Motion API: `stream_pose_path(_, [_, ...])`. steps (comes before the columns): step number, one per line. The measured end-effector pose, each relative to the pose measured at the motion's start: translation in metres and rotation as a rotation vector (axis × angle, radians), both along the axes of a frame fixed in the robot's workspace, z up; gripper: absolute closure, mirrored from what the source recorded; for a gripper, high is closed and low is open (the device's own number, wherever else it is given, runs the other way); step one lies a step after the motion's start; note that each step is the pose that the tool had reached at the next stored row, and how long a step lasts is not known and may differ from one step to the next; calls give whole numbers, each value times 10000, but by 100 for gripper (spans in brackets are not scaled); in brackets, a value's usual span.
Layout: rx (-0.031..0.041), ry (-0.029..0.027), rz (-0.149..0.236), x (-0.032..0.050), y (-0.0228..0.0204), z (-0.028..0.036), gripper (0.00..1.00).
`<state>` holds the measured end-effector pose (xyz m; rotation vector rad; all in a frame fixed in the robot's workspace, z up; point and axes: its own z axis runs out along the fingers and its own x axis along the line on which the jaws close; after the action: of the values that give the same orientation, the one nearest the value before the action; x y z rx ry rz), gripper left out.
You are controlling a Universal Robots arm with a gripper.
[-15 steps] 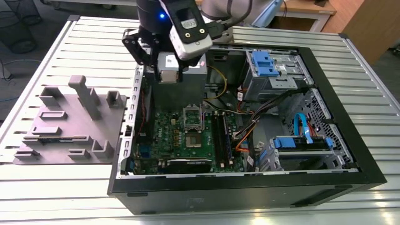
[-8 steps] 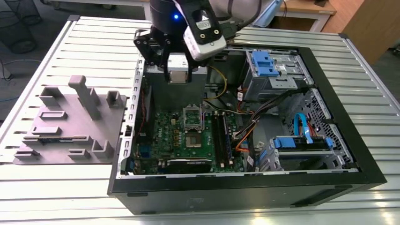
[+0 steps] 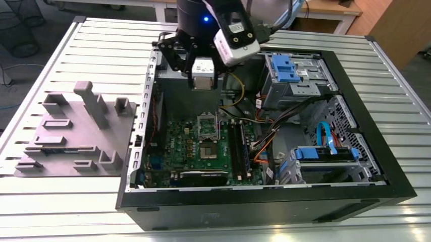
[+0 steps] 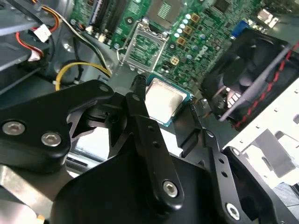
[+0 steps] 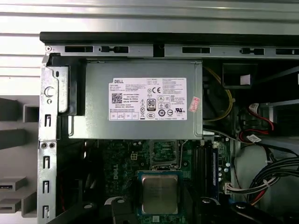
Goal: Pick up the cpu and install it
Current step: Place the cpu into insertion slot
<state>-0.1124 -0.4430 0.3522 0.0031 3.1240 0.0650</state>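
The open PC case (image 3: 377,181) lies flat on the slatted table (image 3: 81,45), lid off. In it are the green motherboard (image 3: 195,148) on the floor, drive cages w/ blue clips (image 3: 286,68) and loose cables (image 3: 266,146) running btwn them. Outside the case, off to one side of the fingers, sits the grey moulded tray (image 3: 74,131) w/ its upright posts and pockets. Can't tell what's in the pockets.

The gripper (image 3: 202,70) hangs above the case interior, well clear of the board. The cpu (image 3: 203,80) is right btwn the fingertips, up in the air and not on the board.

The first wrist view takes in the grey PSU (image 5: 140,100) w/ its white label, past the fingertips and against the case wall, plus a strip of the tray (image 5: 11,140). The cpu (image 5: 160,193) shows there metal top up, squarely in front of the board.

The second wrist view gives the close look. The black fingers (image 4: 145,126) are drawn in narrow, one on each edge of the cpu (image 4: 163,100), gripping it by its sides. Its pale top is bare btwn them. Beyond the fingertips the metal socket frame (image 4: 145,49) sits on the board, apart from the chip. A black fan (image 4: 247,65) is off to one side of the fingers and a yellow cable (image 4: 84,67) to the other.
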Motion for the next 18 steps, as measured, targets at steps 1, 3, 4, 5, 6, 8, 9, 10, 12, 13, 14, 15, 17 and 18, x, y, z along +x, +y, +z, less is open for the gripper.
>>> stream_pose_path(1, [0, 0, -1, 27, 0, 0, 52])
stream_pose_path(3, [0, 0, 0, 79, 0, 0, 52])
stream_pose_path(4, [0, 0, -1, 104, 0, -1, 52])
stream_pose_path(5, [0, 0, 0, 129, 0, -1, 52])
stream_pose_path(6, [0, 0, 0, 152, 0, -1, 52])
stream_pose_path(8, [0, 0, 0, 193, 0, -1, 52])
stream_pose_path(9, [0, 0, 0, 201, -1, -1, 52])
stream_pose_path(10, [0, 0, 0, 201, -1, -1, 52])
stream_pose_path(12, [0, 0, -1, 201, 0, -1, 52])
stream_pose_path(13, [0, 0, -1, 201, 0, -1, 52])
stream_pose_path(14, [1, 0, -1, 201, -1, -2, 52])
stream_pose_path(15, [1, 0, 0, 202, -5, -5, 52])
stream_pose_path(17, [1, 0, -1, 202, -15, -15, 52])
stream_pose_path(18, [-1, 0, -1, 201, -23, -21, 52])
